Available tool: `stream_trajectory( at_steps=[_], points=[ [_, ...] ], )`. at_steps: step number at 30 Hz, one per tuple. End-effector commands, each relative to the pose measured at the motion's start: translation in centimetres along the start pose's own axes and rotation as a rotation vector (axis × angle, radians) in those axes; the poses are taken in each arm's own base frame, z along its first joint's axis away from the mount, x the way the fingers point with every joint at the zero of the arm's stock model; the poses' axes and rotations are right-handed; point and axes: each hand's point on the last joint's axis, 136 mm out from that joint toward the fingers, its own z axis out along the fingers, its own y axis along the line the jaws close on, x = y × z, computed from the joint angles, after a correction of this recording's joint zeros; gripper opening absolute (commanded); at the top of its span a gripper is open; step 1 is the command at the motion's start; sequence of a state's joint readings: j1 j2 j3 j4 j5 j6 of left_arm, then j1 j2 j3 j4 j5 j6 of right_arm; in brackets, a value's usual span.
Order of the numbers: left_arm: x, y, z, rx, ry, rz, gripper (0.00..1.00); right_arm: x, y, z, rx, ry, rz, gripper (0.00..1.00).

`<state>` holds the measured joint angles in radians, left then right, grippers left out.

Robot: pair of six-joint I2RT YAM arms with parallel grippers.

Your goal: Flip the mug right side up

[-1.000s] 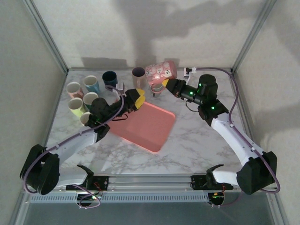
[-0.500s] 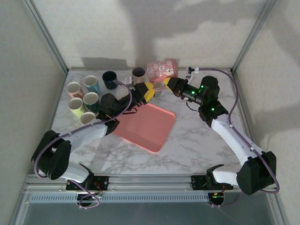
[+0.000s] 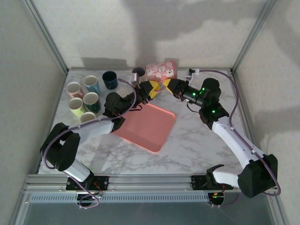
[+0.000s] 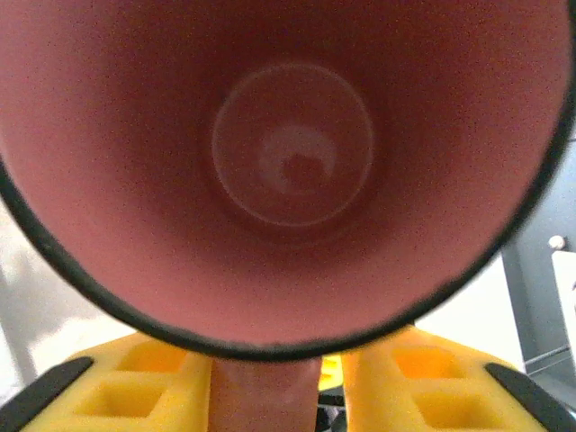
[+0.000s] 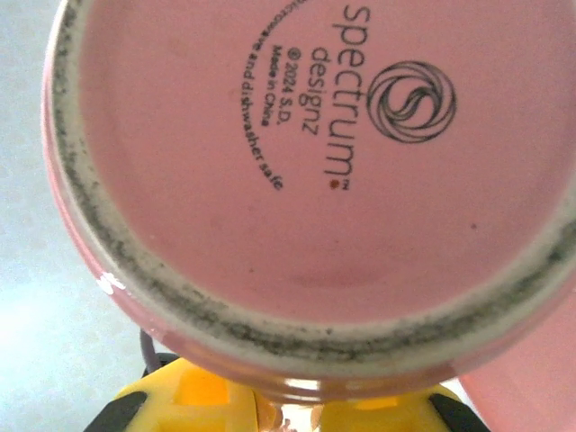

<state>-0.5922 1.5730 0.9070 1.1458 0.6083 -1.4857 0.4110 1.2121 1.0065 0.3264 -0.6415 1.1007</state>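
The pink patterned mug [image 3: 161, 71] hangs in the air at the back centre, tipped on its side between both grippers. My right gripper [image 3: 166, 86] is shut on the mug's handle; its wrist view faces the printed base [image 5: 315, 180] above the yellow fingers [image 5: 180, 400]. My left gripper [image 3: 152, 89] meets the mug from the left. Its view looks straight into the mug's mouth [image 4: 292, 162]. The handle [image 4: 261, 396] sits between the left fingers [image 4: 423, 378], against one pad with a narrow gap at the other.
A pink tray [image 3: 145, 124] lies on the marble table below the grippers. Several upright mugs [image 3: 84, 96] cluster at the back left, with a dark blue one [image 3: 110, 79] and a brown one [image 3: 138, 72] close behind the left arm. The enclosure wall stands just behind the mug.
The left arm has reached right and back to the mug, and its jaws have narrowed around the handle. The right gripper has tipped the mug a little and raised it.
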Motion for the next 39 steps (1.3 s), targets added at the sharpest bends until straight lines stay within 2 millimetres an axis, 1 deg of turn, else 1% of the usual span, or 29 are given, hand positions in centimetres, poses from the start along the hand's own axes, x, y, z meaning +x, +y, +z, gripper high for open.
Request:
stream_trajectory(
  at_steps=[1,5,6,9,10,11,13,14,15,16,18,21,24,27,32,34,39],
  points=[
    [0.3,-2.8,0.6,0.109,0.016,0.035,0.23,-0.4,4.9,-1.2,-0.142,-0.032,-0.135,0.0],
    [0.4,-2.8,0.7,0.125,0.021,0.041,0.03,-0.3,4.4,-1.2,-0.117,-0.022,-0.145,0.0],
    [0.4,-2.8,0.7,0.128,0.021,0.047,0.0,-0.2,4.1,-1.3,-0.104,-0.021,-0.148,0.0],
    [0.3,-3.1,0.9,0.135,0.017,0.077,0.0,-0.2,3.0,-1.5,-0.043,-0.021,-0.155,0.01],
    [0.2,-3.3,1.1,0.131,0.014,0.094,0.0,0.0,2.6,-1.6,-0.022,-0.017,-0.158,0.04],
    [0.0,-3.4,1.2,0.126,0.006,0.113,0.0,0.0,2.3,-1.7,-0.008,-0.014,-0.161,0.07],
    [-0.2,-3.8,1.5,0.106,-0.013,0.167,0.0,0.0,1.7,-1.9,0.022,-0.016,-0.167,0.17],
    [-0.4,-4.0,1.6,0.095,-0.022,0.192,0.0,0.0,1.5,-2.1,0.034,-0.015,-0.17,0.24],
    [-0.5,-4.2,1.7,0.081,-0.03,0.219,0.0,0.0,1.2,-2.2,0.05,-0.015,-0.17,0.33],
    [-0.7,-4.4,1.9,0.071,-0.038,0.246,0.0,0.0,1.0,-2.4,0.062,-0.016,-0.175,0.4],
    [-0.9,-4.5,2.1,0.031,-0.049,0.3,0.0,0.0,0.5,-2.9,0.096,-0.02,-0.183,0.52],
    [-1.3,-4.4,2.5,-0.044,-0.056,0.379,0.0,-0.2,-0.4,-3.8,0.159,-0.027,-0.195,0.61],
    [-1.7,-4.1,2.8,-0.118,-0.054,0.453,0.0,-0.3,-1.5,-4.9,0.236,-0.021,-0.215,0.68],
    [-2.1,-3.7,2.9,-0.184,-0.055,0.516,0.0,-0.3,-2.5,-6.3,0.327,-0.01,-0.255,0.71],
    [-2.9,-2.2,2.9,-0.316,-0.042,0.624,0.0,-0.2,-4.1,-9.0,0.498,0.017,-0.33,0.73],
    [-3.3,-1.6,2.9,-0.368,-0.038,0.663,0.0,-0.3,-4.7,-9.9,0.556,0.021,-0.351,0.73],
    [-3.7,0.6,3.1,-0.508,0.009,0.784,0.0,-0.8,-7.1,-11.8,0.697,0.037,-0.352,0.73]
  ],
)
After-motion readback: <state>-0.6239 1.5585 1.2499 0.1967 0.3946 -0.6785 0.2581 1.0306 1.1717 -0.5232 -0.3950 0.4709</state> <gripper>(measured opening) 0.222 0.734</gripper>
